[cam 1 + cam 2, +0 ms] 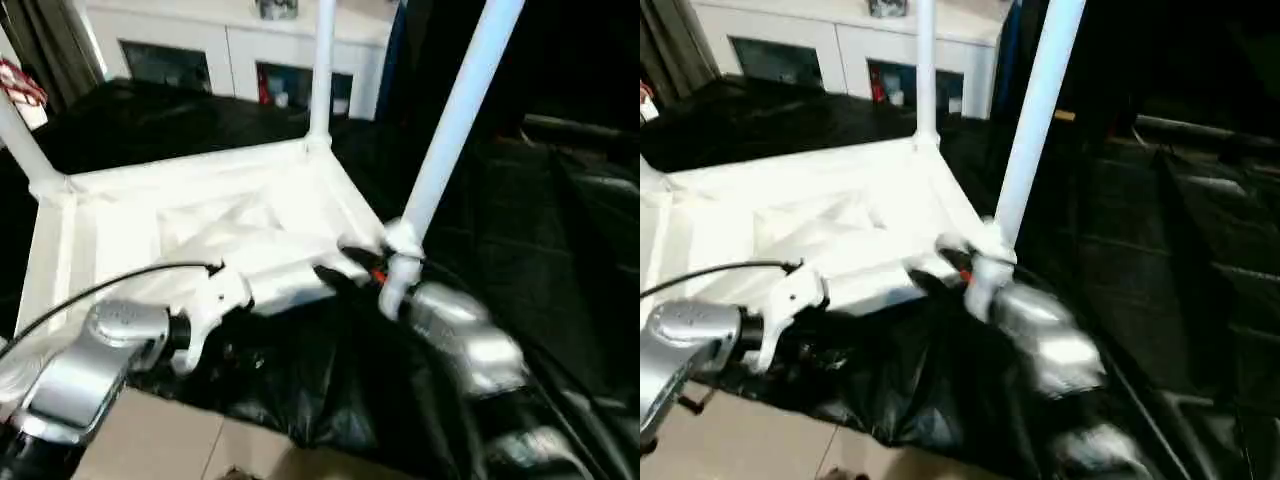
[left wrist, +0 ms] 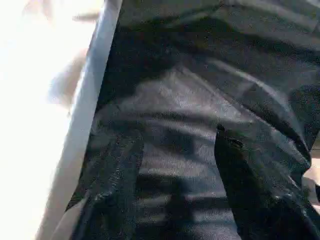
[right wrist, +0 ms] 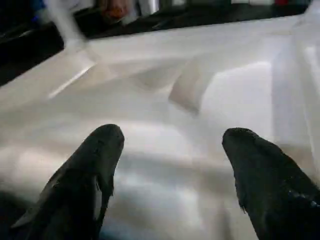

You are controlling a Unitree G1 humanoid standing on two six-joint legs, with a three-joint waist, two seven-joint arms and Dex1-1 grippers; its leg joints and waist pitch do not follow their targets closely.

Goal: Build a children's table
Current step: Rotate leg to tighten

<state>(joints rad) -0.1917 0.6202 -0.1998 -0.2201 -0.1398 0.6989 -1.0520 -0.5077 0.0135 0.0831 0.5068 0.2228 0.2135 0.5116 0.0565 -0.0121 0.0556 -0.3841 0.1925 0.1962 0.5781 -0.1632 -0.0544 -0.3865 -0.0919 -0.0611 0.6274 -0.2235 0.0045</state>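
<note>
Currently the children's table lies upside down on the black sheet, sockets up, so legs can be pushed in from above. The right gripper hovers over its ribbed underside, fingers apart and empty. The left gripper faces the sheet beside the tabletop edge, fingers apart, holding nothing.

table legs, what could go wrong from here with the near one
1. The near leg stands straight like the back leg, but it may not be fully seated in its socket and could tip or pop out.
2. The right tool is open over the upturned tabletop, gripping nothing, so the leg has no support.
</note>
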